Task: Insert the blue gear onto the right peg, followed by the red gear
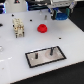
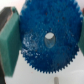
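The black-bordered white plate serves as the landmark, lying on the white surface toward the front of the exterior view. Two short dark posts rise from it; the right peg stands on the side toward the exterior view's right, and its twin stands a little apart toward the exterior view's left. Both are bare.

Beyond the plate, farther back on the surface, the red gear lies flat and well apart from the plate. To the exterior view's left of it, also behind the plate, stands a small pale piece.

Farthest from the plate, near the back edge toward the exterior view's right, the claw hangs above the surface with a patch of blue between its fingers. The wrist view shows this closely: the blue gear fills the frame, toothed rim and centre hole plain, with a green finger pad pressed against its edge on one side and the other finger just at the opposite edge. The claw is clamped on the blue gear, held up well away from the right peg.
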Robot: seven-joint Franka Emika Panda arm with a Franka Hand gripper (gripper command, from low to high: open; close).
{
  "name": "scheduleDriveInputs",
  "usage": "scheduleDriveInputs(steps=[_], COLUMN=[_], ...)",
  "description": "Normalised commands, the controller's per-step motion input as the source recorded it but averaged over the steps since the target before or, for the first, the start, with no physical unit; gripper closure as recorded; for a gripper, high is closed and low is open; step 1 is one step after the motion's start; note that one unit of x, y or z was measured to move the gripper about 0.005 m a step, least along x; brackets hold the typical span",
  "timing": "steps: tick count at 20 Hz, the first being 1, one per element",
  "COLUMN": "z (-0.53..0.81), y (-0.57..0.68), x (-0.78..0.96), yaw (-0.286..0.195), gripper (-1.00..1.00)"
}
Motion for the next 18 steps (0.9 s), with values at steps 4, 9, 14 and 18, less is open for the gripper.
scheduleDriveInputs(steps=[4, 9, 14, 18], z=[0.47, 0.43, 0.38, 0.33], y=[-0.24, -0.26, -0.27, -0.27], x=[0.81, 0.8, 0.81, 0.82], yaw=[0.0, 0.0, 0.0, 0.0], gripper=[1.0, 1.0, 1.0, 1.0])
